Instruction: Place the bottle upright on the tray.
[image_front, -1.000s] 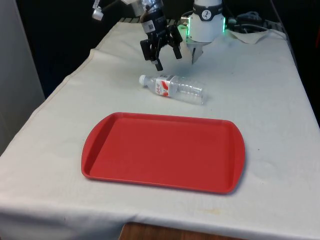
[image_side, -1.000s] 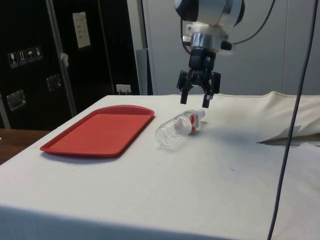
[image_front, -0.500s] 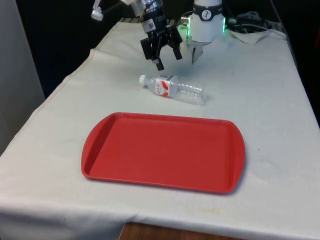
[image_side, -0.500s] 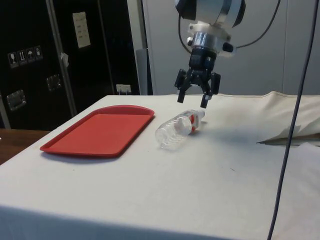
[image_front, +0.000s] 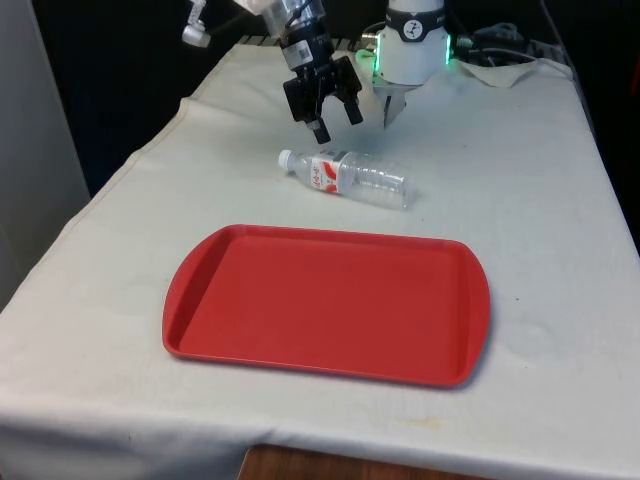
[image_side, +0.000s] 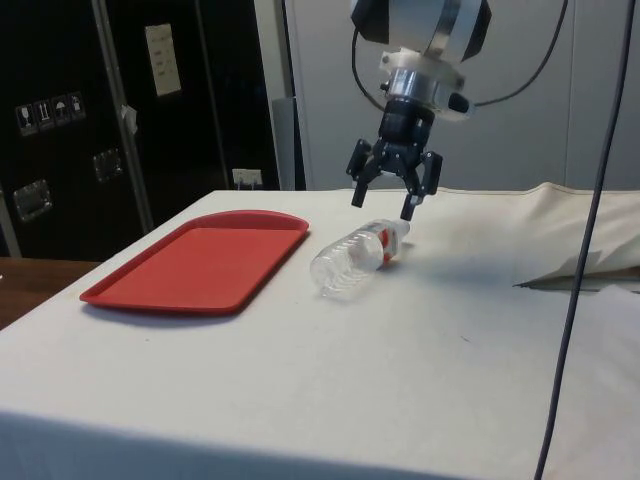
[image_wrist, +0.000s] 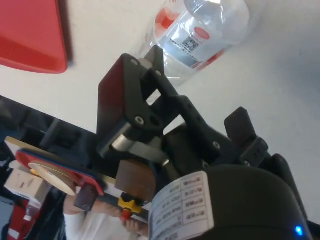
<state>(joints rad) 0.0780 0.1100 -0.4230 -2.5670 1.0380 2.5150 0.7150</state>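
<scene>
A clear plastic bottle (image_front: 350, 176) with a white cap and a red-and-white label lies on its side on the white cloth, beyond the far edge of the red tray (image_front: 325, 301). In the side view the bottle (image_side: 355, 259) lies to the right of the tray (image_side: 200, 258), cap end farther off. My black gripper (image_front: 333, 118) hangs open and empty in the air above the bottle's cap end, fingers pointing down and clear of it (image_side: 384, 203). In the wrist view the bottle (image_wrist: 200, 35) lies past one finger (image_wrist: 132, 95), with a corner of the tray (image_wrist: 30, 35) beside it.
The tray holds nothing. Crumpled cloth and cables (image_front: 510, 60) lie at the table's far end on the front view's right. A black cable (image_side: 585, 240) hangs down at the side view's right. A person's hand (image_wrist: 135, 222) shows beyond the table edge in the wrist view.
The gripper has tilted a little, staying open above the bottle's cap end. The bottle and the tray have not moved.
</scene>
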